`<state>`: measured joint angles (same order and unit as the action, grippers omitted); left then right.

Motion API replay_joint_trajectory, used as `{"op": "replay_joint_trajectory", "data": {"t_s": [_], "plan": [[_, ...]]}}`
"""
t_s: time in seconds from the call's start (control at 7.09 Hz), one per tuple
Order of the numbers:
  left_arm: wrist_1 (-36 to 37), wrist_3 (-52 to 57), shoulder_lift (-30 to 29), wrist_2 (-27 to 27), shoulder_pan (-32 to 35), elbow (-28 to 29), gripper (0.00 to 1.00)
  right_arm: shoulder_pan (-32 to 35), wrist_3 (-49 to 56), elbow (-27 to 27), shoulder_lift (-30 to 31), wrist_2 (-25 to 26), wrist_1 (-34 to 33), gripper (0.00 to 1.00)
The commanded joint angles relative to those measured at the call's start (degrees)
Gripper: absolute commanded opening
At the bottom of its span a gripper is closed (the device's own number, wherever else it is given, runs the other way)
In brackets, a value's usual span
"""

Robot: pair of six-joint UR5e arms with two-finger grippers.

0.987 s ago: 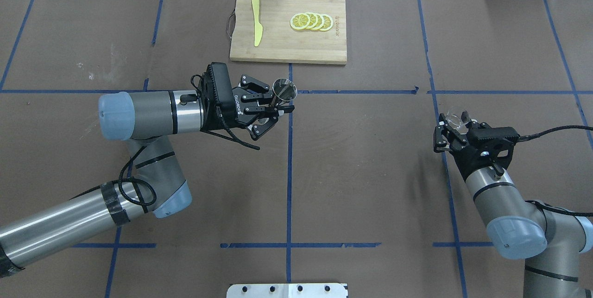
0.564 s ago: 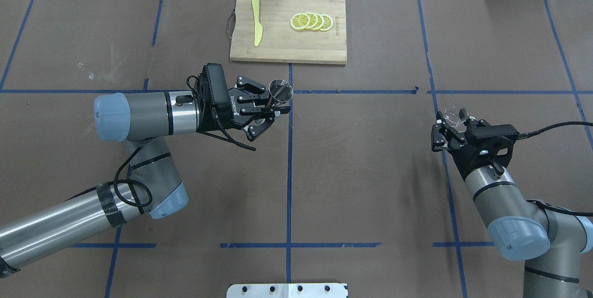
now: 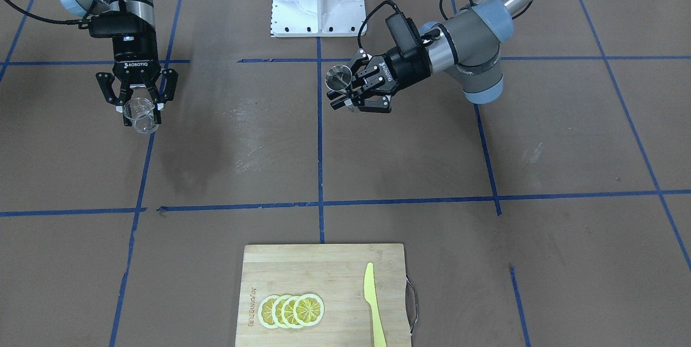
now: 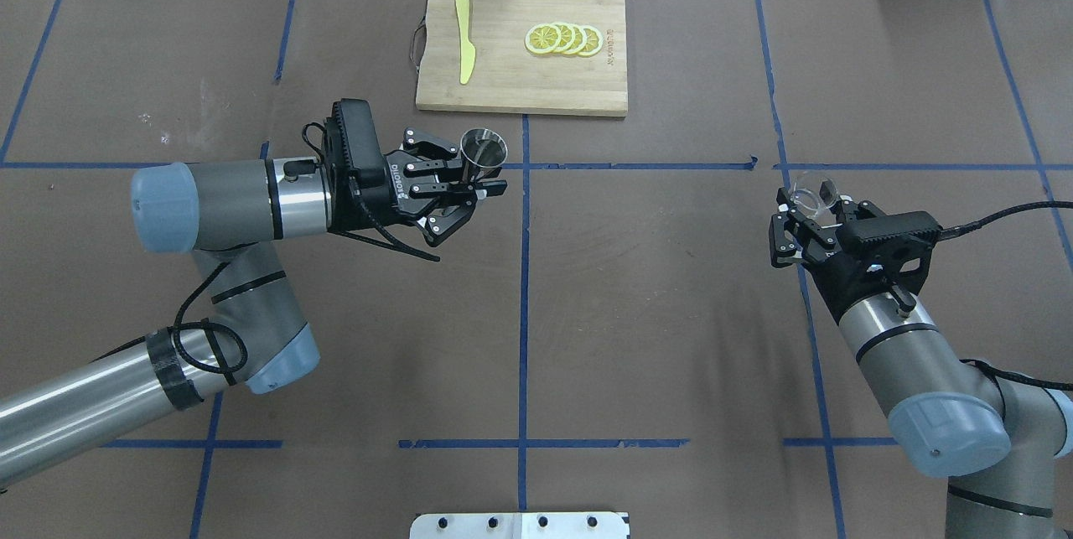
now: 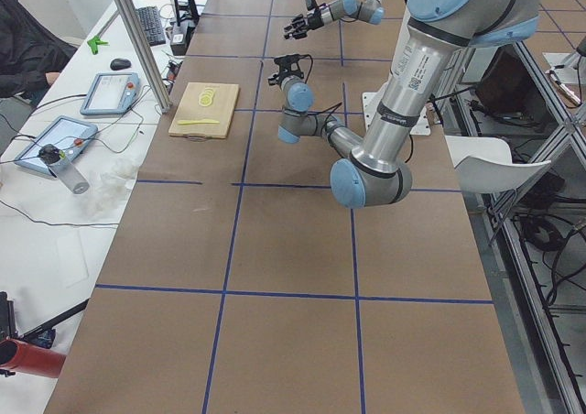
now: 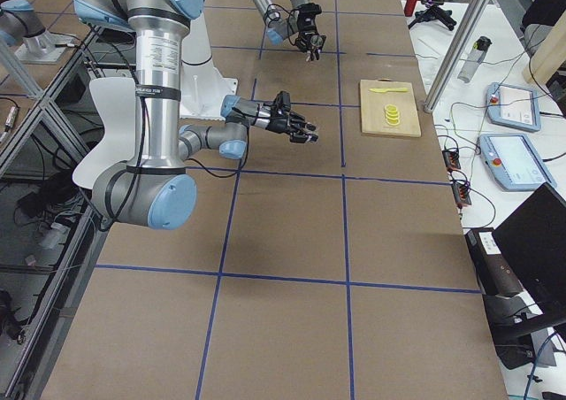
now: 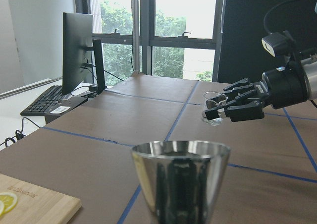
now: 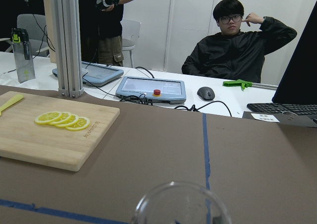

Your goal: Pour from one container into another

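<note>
Plainly, the left arm [image 4: 226,204] is found drawn back toward the robot's own left above the tabletop [image 4: 654,313] compared with a second ago. The right arm [image 4: 880,338] is shifted only a little inward over the same time. The gap between the two vessels is thereby widened rather than closed, so no pouring is judged to be under way. The vessels must first be brought together.

The left pincer [image 4: 479,174] is pressed onto the narrow waist of the jigger [image 4: 484,147], which is held clear of the tabletop just left of the centre tape line. The right pincer [image 4: 806,216] is clamped around the glass cup [image 4: 811,197], which is held aloft well apart on the right.

The jigger's long axis is kept vertical, its open mouth turned upward and its rim level in the left wrist view. The glass cup is likewise carried roughly upright, mouth up. Which way its lip faces cannot be told.
</note>
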<state>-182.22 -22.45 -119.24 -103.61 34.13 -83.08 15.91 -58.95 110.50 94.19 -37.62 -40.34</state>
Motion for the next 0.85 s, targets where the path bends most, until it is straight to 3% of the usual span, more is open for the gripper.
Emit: {"op": "replay_joint_trajectory", "data": {"t_s": [0.0,0.71], "plan": [[-0.15,-4.86,8.01,3.48,2.34,-5.84,0.00,0.00,-0.02,0.06,-0.06,0.00,0.00,0.00],[-0.33,-15.66,27.01,24.72,3.31,-17.72,0.00,0.00,0.15,0.07,-0.24,0.00,0.09,0.00]]}}
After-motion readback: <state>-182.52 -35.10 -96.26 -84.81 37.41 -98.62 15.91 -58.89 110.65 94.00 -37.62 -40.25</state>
